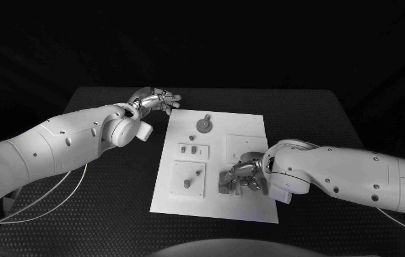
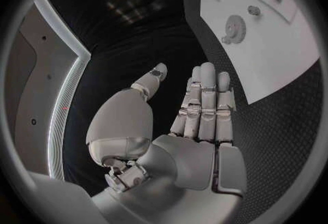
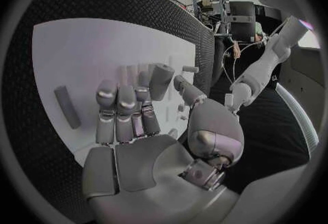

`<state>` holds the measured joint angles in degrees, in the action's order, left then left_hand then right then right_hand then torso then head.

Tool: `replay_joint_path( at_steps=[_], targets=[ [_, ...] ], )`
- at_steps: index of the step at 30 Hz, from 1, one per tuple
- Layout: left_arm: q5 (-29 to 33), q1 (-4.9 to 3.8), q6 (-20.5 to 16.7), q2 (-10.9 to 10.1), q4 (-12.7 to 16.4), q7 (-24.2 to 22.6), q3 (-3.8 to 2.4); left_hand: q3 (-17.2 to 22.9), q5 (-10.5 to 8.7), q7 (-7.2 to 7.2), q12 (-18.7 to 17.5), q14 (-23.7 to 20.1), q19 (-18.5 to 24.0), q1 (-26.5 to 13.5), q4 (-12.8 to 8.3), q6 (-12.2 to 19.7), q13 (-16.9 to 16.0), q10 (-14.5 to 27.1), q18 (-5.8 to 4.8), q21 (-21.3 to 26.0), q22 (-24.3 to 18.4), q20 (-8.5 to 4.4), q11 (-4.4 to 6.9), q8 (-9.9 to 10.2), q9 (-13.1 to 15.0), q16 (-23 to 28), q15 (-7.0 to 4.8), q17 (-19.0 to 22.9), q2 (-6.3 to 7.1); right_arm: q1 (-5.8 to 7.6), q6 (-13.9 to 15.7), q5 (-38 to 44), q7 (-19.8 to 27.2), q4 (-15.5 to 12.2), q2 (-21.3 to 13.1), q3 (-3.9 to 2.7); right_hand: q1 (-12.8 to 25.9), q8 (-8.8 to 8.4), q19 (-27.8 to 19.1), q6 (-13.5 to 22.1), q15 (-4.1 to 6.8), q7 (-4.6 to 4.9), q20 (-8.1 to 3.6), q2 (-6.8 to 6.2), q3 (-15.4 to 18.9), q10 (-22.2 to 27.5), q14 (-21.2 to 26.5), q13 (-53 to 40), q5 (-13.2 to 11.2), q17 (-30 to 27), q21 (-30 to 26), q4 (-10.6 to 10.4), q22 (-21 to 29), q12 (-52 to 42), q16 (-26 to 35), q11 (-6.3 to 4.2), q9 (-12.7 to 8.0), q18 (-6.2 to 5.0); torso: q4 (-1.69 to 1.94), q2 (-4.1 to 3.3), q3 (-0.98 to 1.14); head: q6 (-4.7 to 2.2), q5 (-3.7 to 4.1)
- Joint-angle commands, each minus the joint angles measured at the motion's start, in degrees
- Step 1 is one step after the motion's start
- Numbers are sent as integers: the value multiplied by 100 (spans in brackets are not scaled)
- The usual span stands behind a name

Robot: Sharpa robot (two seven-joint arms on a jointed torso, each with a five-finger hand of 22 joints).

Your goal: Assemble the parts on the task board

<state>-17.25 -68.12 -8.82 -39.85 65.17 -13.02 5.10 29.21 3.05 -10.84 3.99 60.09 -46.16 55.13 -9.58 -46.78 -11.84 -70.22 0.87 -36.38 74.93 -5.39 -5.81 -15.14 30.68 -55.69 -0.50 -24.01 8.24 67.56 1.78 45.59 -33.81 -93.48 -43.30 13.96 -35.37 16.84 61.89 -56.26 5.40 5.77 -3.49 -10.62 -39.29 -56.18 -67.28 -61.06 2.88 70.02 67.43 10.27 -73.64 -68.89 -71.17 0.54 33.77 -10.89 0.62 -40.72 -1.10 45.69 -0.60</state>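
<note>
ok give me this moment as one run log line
left hand: open, off the task board, far left corner | right hand: open, over near board | gear: lies on far board

The right hand [image 1: 244, 178] is covering part of the board [image 1: 253, 207], hiding whatever is lying under its fingers. The small parts [image 1: 193, 149] are showing too small to identify. The fisheye rim is cutting off the board in the left wrist view.
</note>
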Motion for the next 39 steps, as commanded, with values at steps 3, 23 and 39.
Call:
replay_joint_path(
  at_steps=[3,23,39],
  targets=[
    [13,-3,81,2,15,-28,-3,3,-24,3,7,-14,-2,-53,41,48,-3,53,49,33,18,-55,-5,-37,-5,31,20,-6,12,-31,-1,161,-7,34,-16,21,53,-51,-60,147,9,101,0,-34,41,53,48,-7,-10,-6,-7,-7,7,29,29,-3,-4,-411,-3,2,0,14,0],
    [12,-3,96,-10,19,-21,-1,4,-24,3,8,-14,-2,-51,46,52,-3,55,50,36,22,-54,-5,-40,-4,30,21,-11,14,-33,-318,648,219,-118,-152,21,-864,-32,-151,192,-4,111,-26,-220,656,134,132,-63,-8,-7,23,617,39,-10,-1,10,100,-411,-1,1,8,5,4],
    [4,-3,120,-22,21,-4,-1,3,-24,7,12,-13,-4,-71,73,39,-5,54,50,40,29,-51,-5,-57,1,30,21,-18,-3,-38,-233,715,138,-94,-131,21,-958,86,-97,-108,54,16,13,534,623,-26,25,-32,-10,-40,59,397,74,-21,-34,-75,149,-411,0,3,-1,45,16]
  ],
)
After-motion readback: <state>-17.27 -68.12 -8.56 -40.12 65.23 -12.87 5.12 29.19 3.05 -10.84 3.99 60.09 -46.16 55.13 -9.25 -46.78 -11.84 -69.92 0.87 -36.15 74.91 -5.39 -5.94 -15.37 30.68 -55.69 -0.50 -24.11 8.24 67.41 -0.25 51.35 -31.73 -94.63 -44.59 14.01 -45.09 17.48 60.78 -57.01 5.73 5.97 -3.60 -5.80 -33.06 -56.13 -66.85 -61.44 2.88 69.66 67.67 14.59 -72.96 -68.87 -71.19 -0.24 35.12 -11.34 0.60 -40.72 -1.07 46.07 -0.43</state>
